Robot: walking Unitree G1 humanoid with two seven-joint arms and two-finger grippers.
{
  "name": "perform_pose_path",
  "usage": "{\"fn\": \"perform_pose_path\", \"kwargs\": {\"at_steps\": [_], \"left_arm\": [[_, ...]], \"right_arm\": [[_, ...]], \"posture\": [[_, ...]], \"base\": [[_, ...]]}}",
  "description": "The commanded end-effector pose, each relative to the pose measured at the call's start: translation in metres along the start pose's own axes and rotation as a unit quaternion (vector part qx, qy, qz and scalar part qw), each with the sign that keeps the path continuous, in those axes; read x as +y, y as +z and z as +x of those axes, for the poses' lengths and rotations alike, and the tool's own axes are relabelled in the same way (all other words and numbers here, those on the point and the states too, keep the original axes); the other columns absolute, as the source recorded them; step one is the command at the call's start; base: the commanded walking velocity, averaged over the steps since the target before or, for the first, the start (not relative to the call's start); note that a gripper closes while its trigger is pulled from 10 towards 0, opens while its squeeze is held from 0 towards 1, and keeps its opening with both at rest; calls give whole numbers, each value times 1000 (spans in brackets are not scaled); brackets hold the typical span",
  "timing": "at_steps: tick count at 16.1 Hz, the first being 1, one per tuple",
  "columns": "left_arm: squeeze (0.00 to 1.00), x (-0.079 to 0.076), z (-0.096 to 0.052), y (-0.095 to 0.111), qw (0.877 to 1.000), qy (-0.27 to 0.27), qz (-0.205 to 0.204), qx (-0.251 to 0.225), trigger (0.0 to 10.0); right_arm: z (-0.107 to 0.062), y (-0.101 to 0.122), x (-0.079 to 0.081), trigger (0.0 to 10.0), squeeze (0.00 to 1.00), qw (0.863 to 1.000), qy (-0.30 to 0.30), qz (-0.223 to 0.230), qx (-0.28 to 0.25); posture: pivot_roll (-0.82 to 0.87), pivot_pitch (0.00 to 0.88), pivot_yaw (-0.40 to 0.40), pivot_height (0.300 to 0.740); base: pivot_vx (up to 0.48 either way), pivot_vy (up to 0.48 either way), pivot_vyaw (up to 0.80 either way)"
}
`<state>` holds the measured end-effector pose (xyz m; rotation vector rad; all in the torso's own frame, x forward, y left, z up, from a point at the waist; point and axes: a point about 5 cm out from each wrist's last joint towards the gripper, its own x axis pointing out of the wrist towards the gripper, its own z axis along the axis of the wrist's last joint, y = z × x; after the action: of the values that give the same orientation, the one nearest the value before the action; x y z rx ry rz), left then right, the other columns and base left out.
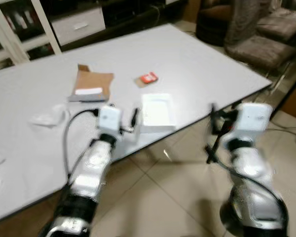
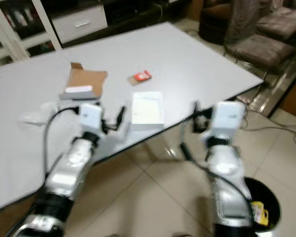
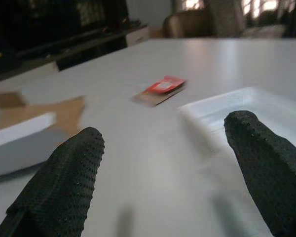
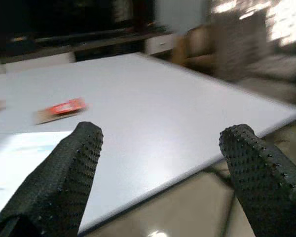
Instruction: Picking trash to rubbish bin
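A shallow white tray [image 1: 158, 112] lies near the front edge of the white table [image 1: 202, 69], and a small red packet [image 1: 148, 78] on a brown scrap sits just behind it; what the packet is cannot be read through the blur. Farther left lies a flattened brown cardboard piece [image 1: 94, 83] with a white slab on it, and beside that some crumpled clear plastic [image 1: 48, 117], faint against the tabletop. The left gripper [image 1: 130, 123] hovers over the table edge just beside the tray, its fingers [image 3: 64, 182] spread wide with nothing between them. The right gripper [image 1: 213, 133] hangs off the table's edge above the tiled floor [image 1: 167, 197], fingers [image 4: 64, 173] likewise spread and empty. A black rubbish bin [image 2: 266, 210] stands on the floor by the right arm, partly hidden behind it, with something yellow inside. Dark chairs [image 1: 266, 39] in the far corner are cut off by the frame.
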<state>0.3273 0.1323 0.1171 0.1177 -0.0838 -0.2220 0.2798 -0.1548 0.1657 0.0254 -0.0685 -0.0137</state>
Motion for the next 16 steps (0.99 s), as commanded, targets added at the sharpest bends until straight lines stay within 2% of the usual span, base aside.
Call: {"fn": "perform_pose_path", "kwargs": {"at_steps": [1, 5, 8, 13, 16], "left_arm": [[0, -3, 2, 3, 1000, -5, -1, -2, 10000], [0, -4, 2, 2, 1000, -6, -2, 0, 10000], [0, -3, 2, 2, 1000, -4, -1, 3, 10000], [0, -4, 1, 2, 1000, -5, 0, 4, 10000], [0, -3, 1, 2, 1000, -2, 1, 5, 10000]], "right_arm": [[0, 9, -3, 10000, 0, 1000, 1, 2, -6], [3, 14, -2, 10000, 0, 1000, 4, 6, -1], [5, 13, -2, 10000, 0, 1000, 5, 21, 16], [20, 11, -18, 10000, 0, 994, -27, 80, 65], [25, 11, -23, 10000, 0, 992, -37, 89, 78]], "posture": [[-133, 100, 58, 740], [-134, 100, 58, 740], [-133, 101, 58, 740], [-131, 103, 60, 740], [-121, 106, 55, 740]], "base": [[398, 0, 0], [380, 0, 0], [0, 0, 0], [0, 0, 0], [0, 0, 0]]}}
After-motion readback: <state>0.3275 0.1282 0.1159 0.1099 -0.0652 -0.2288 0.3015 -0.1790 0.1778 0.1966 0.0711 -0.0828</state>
